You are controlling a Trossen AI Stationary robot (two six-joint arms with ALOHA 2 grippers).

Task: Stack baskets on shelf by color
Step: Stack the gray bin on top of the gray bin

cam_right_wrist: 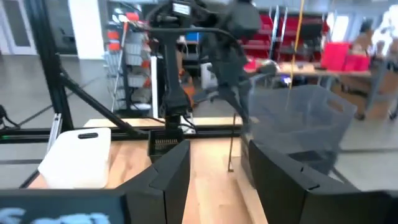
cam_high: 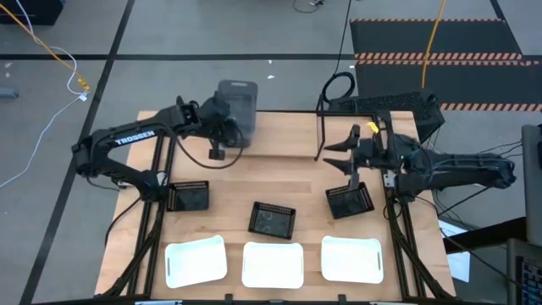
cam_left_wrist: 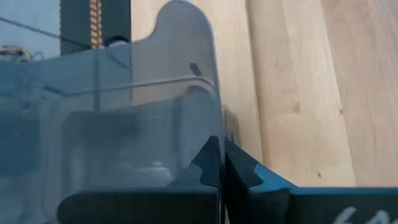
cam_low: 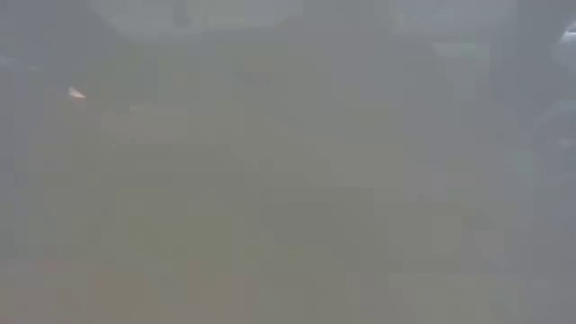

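My left gripper [cam_high: 230, 127] is shut on a translucent grey basket [cam_high: 238, 103] at the table's far edge, left of the middle. The right wrist view shows this grey basket [cam_right_wrist: 301, 121] hanging from the left arm above the wood. My right gripper [cam_high: 337, 157] stands open with nothing between its fingers, pointing level toward the table's left, beside the black-rod shelf [cam_high: 320, 135] at the far right. Three black mesh baskets [cam_high: 273, 220] and three white baskets [cam_high: 273, 264] rest on their bottoms on the table. The low view shows only grey blur. My left gripper pinches the grey basket's side wall [cam_left_wrist: 211, 134] between its two fingers [cam_left_wrist: 239, 171], one finger inside the basket and one outside. The fingers slant down onto the wall's upper edge. The basket hangs tilted, lifted clear of the table.
A dark thing [cam_high: 385, 103] lies on top of the shelf. The mesh baskets stand at the left [cam_high: 188, 196], middle and right [cam_high: 349, 202]. The white ones line the near edge [cam_high: 196, 260], [cam_high: 351, 258]. Bare wood [cam_high: 279, 161] lies between the two arms.
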